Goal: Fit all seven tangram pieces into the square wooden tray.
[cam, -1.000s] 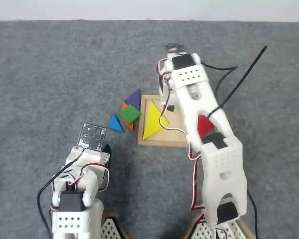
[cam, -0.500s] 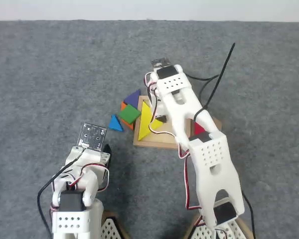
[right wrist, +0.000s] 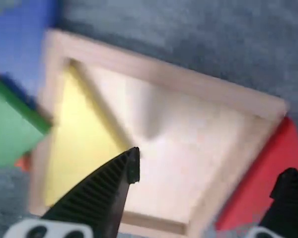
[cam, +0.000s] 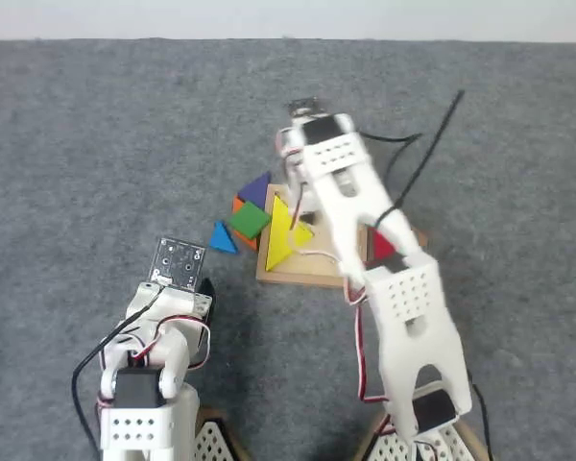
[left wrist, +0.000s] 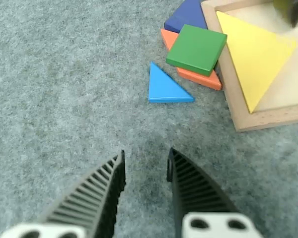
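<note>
1. Over the last second the right arm (cam: 365, 206) has swung left, and the square wooden tray (left wrist: 268, 118) under it has slid and turned a little toward the loose pieces.
2. I see one large yellow triangle (left wrist: 253, 54) lying flat inside the tray, along the side nearest those pieces. The floor beside it is bare wood.
3. The right gripper (right wrist: 208, 176) hangs over the tray, spread wide and empty. One fingertip is above the yellow triangle's edge, the other past the rim over a red piece (right wrist: 258, 183) outside the tray.
4. The red piece is cut off, so I cannot tell its shape.
5. The left gripper (left wrist: 145, 163) sits low over the grey carpet (cam: 96, 144), slightly parted, holding nothing, near a small blue triangle (left wrist: 165, 87).
6. A green square (left wrist: 196, 49) lies on an orange piece (left wrist: 198, 78) just beside the tray, next to a dark blue piece (left wrist: 186, 16).
7. From above, the right arm hides much of the tray.
</note>
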Robot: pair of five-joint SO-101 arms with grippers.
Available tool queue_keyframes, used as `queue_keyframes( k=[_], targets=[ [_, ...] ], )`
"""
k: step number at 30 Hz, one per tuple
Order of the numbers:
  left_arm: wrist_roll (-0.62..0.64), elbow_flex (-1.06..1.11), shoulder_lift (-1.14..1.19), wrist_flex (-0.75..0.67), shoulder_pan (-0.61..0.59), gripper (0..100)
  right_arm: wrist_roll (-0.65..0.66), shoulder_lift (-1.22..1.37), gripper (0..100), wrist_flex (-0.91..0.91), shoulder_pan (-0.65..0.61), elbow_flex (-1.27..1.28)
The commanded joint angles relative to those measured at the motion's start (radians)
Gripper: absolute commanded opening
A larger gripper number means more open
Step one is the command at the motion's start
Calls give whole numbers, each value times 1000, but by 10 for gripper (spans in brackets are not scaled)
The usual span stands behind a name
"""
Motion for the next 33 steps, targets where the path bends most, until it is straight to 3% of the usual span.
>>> queue_keyframes(
  k=[1,8,16,19,25,28,33],
  targets=[
    [9,-12,-17,3,-6,139,12,-15,420,58,99,-54],
    [9,-12,-17,3,-6,139,123,-51,418,148,199,-43],
    [9,-12,-17,3,-6,139,181,-346,420,102,285,232],
    [9,-12,-17,3,-6,139,203,-515,418,-8,286,459],
    [9,-12,-17,3,-6,139,219,-742,417,-409,249,977],
    [9,-12,-17,3,-6,139,216,-748,418,-526,206,1065],
    [9,-12,-17,3,-6,139,175,-702,420,-573,162,1056]
  ],
)
